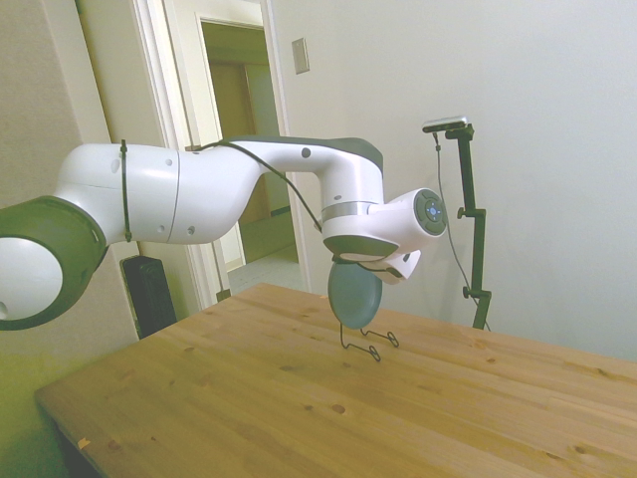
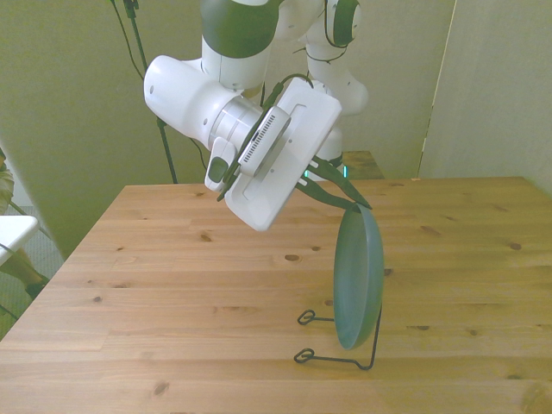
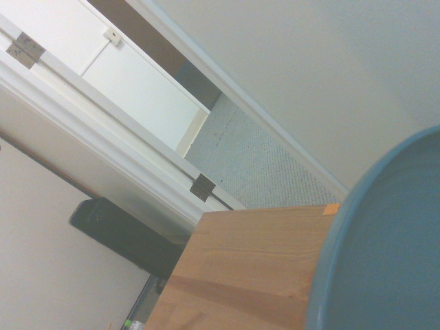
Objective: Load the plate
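Front view shows the tool point(image 2: 345, 191) pinching the top rim of the plate point(image 2: 358, 276), upright over the wire stand point(image 2: 338, 341); placing seems underway, next needs seating, then releasing.

a wooden table point(image 2: 172, 285) of pale knotty planks; on it stands a thin black wire stand point(image 2: 341, 355), near the front view's right
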`<state>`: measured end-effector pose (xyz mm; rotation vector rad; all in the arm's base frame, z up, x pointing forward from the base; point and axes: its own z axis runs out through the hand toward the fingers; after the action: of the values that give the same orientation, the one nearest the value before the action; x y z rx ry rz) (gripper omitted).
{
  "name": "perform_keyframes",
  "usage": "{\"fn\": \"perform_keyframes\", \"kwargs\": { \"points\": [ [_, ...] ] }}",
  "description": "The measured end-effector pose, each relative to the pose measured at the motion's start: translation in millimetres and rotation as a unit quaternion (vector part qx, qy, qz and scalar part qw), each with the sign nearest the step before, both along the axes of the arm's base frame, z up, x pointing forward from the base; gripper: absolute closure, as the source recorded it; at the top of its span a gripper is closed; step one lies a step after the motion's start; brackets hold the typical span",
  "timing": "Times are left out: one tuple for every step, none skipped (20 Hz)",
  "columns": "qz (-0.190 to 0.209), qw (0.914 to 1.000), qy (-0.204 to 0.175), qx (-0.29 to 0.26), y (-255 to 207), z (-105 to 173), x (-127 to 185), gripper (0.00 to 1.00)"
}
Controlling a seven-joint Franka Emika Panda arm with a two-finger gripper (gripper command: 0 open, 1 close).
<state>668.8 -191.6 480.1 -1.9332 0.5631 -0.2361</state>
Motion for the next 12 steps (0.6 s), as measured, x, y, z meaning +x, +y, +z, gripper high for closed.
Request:
{"fn": "perform_keyframes", "kwargs": {
  "points": [
    [0.000,1.0000,0.001,0.001,0.1,-2.6,0.7,1.00],
    [0.000,1.0000,0.002,0.001,0.1,-5.6,1.7,1.00],
    [0.000,1.0000,0.003,0.002,0.3,-8.3,2.8,1.00],
    [-0.001,1.0000,0.003,0.003,0.5,-11.0,4.0,1.00],
    [-0.001,1.0000,0.003,0.003,0.5,-13.1,5.2,1.00],
    [-0.002,1.0000,0.003,0.003,0.5,-14.5,6.3,1.00],
    [-0.003,1.0000,0.003,0.003,0.4,-16.1,7.5,1.00],
    [-0.004,1.0000,0.003,0.003,0.3,-17.6,8.5,1.00],
    [-0.004,1.0000,0.004,0.003,0.1,-19.5,9.4,1.00],
    [-0.004,1.0000,0.005,0.003,-0.1,-21.2,10.2,1.00],
    [-0.004,1.0000,0.005,0.002,-0.6,-22.4,11.2,1.00],
    [-0.004,1.0000,0.005,0.002,-1.0,-23.5,12.4,1.00]
  ]
}}
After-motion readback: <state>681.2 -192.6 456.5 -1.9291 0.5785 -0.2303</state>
